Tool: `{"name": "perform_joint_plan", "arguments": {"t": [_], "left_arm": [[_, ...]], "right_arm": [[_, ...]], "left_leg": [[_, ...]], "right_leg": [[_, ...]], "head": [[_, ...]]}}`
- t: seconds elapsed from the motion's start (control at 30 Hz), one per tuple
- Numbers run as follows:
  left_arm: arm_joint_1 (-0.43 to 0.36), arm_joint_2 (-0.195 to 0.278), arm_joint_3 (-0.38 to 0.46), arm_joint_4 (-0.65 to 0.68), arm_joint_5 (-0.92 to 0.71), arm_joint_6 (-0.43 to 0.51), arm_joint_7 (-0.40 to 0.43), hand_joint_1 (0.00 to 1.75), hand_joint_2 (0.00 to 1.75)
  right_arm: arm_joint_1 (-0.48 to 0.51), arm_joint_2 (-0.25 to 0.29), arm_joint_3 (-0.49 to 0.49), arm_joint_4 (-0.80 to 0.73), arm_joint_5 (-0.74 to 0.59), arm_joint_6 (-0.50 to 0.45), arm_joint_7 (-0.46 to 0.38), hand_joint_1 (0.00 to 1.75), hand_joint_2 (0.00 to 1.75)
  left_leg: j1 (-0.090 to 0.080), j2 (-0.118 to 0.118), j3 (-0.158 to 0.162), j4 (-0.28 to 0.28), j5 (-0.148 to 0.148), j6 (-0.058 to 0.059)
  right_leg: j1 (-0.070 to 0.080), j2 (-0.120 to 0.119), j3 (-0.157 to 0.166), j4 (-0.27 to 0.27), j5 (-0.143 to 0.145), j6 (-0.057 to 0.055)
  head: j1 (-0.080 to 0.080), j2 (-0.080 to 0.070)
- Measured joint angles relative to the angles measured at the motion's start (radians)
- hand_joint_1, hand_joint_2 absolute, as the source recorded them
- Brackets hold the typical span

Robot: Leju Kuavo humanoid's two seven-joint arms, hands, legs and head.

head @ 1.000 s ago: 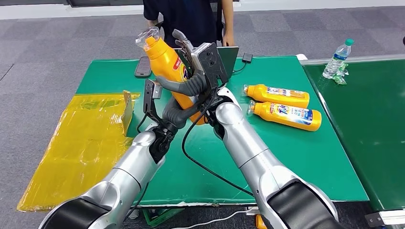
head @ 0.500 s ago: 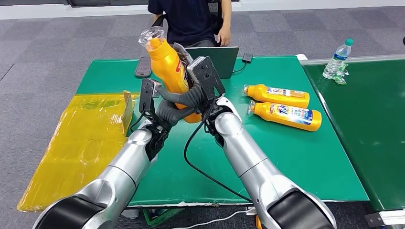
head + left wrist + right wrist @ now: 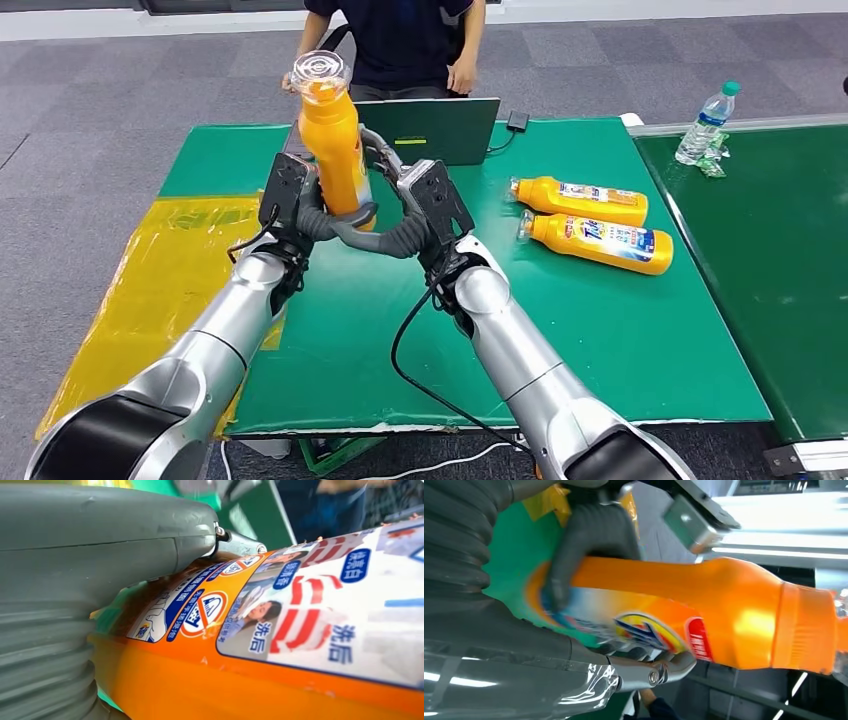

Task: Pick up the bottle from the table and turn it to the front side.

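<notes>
The left hand holds the orange bottle (image 3: 330,150) upright above the green table (image 3: 560,320), its clear cap (image 3: 320,72) at the top. The left hand (image 3: 300,205) wraps the bottle's lower body from the left, a finger curving across the front, and the right hand is open beside it on the right. In the left wrist view, the grey thumb (image 3: 125,530) presses against the printed label (image 3: 310,610). In the right wrist view, a dark finger (image 3: 589,545) lies over the bottle's body, with a blue and yellow logo (image 3: 644,630) beside it.

Further along the table, 2 more orange bottles (image 3: 585,220) lie on their sides, just beside each other, to the right. A yellow sheet (image 3: 170,290) covers the table's left edge. A laptop (image 3: 440,128) stands at the far edge, and a person (image 3: 400,40) sits behind it. A clear water bottle (image 3: 706,122) stands on the neighbouring green table (image 3: 780,250). Grey carpet (image 3: 80,110) covers the floor.
</notes>
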Motion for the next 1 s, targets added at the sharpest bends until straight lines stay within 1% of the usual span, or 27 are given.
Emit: {"name": "perform_joint_plan", "arguments": {"t": [0.1, 0.27, 0.47, 0.57, 0.73, 0.8, 0.87, 1.0], "left_arm": [[-0.009, 0.038, 0.000, -0.005, -0.072, 0.048, 0.001, 1.75, 1.75], [-0.022, 0.119, 0.000, -0.017, -0.203, 0.126, 0.011, 1.75, 1.75], [-0.048, 0.220, -0.019, -0.020, -0.351, 0.228, 0.084, 1.75, 1.75], [-0.056, 0.246, -0.031, -0.020, -0.368, 0.234, 0.092, 1.75, 1.75], [-0.058, 0.268, -0.048, -0.020, -0.387, 0.244, 0.104, 1.75, 1.75], [-0.061, 0.280, -0.067, -0.018, -0.441, 0.278, 0.139, 1.75, 1.75], [-0.065, 0.302, -0.093, -0.014, -0.513, 0.314, 0.183, 1.75, 1.75], [-0.069, 0.350, -0.129, 0.002, -0.617, 0.354, 0.249, 1.75, 1.75]], "right_arm": [[0.022, -0.009, 0.000, -0.002, -0.003, -0.003, -0.015, 0.00, 1.75], [0.049, -0.020, 0.000, -0.006, -0.011, 0.003, -0.027, 0.00, 1.75], [0.052, -0.022, 0.000, -0.007, -0.018, 0.011, -0.030, 0.00, 1.75], [0.052, -0.022, 0.000, -0.007, -0.020, 0.014, -0.030, 0.00, 1.75], [0.052, -0.022, 0.001, -0.006, -0.021, 0.015, -0.030, 0.00, 1.75], [0.052, -0.022, 0.001, -0.006, -0.022, 0.015, -0.030, 0.00, 1.75], [0.053, -0.022, 0.002, -0.005, -0.025, 0.013, -0.030, 0.00, 1.75], [0.060, -0.027, 0.001, -0.005, -0.031, 0.009, -0.030, 0.00, 1.75]], "left_leg": [[0.000, 0.000, 0.000, 0.000, 0.000, 0.000], [0.000, 0.000, 0.000, 0.000, 0.000, 0.000], [0.000, 0.001, 0.000, 0.000, 0.000, -0.001], [0.000, 0.000, 0.000, 0.000, 0.001, -0.001], [-0.001, 0.000, -0.001, 0.000, 0.001, -0.001], [-0.001, 0.000, -0.001, 0.000, 0.001, -0.001], [0.000, 0.001, -0.001, 0.000, 0.000, -0.001], [0.001, 0.001, -0.001, 0.000, 0.001, -0.001]], "right_leg": [[0.000, 0.000, 0.000, 0.000, 0.000, 0.000], [0.000, 0.000, 0.000, 0.000, 0.000, 0.000], [0.000, 0.000, -0.001, 0.001, 0.000, 0.000], [0.001, -0.001, -0.001, 0.001, 0.000, 0.000], [0.001, 0.000, -0.001, 0.001, 0.000, 0.000], [0.001, 0.000, -0.001, 0.001, 0.000, 0.000], [0.000, 0.000, -0.002, 0.001, 0.000, 0.000], [0.000, 0.001, -0.002, 0.001, 0.000, -0.001]], "head": [[0.000, 0.000], [0.000, 0.000], [0.000, 0.000], [0.000, 0.000], [0.000, 0.000], [0.000, 0.000], [0.000, 0.000], [0.000, 0.000]]}}
